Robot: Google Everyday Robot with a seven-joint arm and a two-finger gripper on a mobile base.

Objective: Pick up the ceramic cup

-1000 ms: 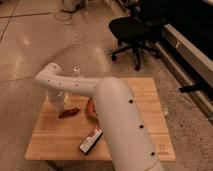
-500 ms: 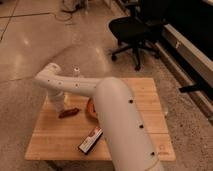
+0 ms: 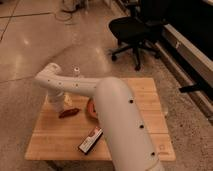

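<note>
My white arm reaches from the lower right across the wooden table (image 3: 145, 100) to its far left corner. The gripper (image 3: 55, 103) hangs down from the wrist there, just above the table top. A pale shape that looks like the ceramic cup (image 3: 67, 101) stands right against the gripper's right side, partly hidden by it. I cannot tell whether the gripper touches it. A slim white bottle (image 3: 76, 72) with a cap stands behind the arm at the table's far edge.
A reddish-brown elongated object (image 3: 68, 113) lies just in front of the gripper. A brown round object (image 3: 91, 107) is partly hidden by the arm. A black and white flat pack (image 3: 90, 141) lies near the front edge. A black office chair (image 3: 132, 30) stands behind.
</note>
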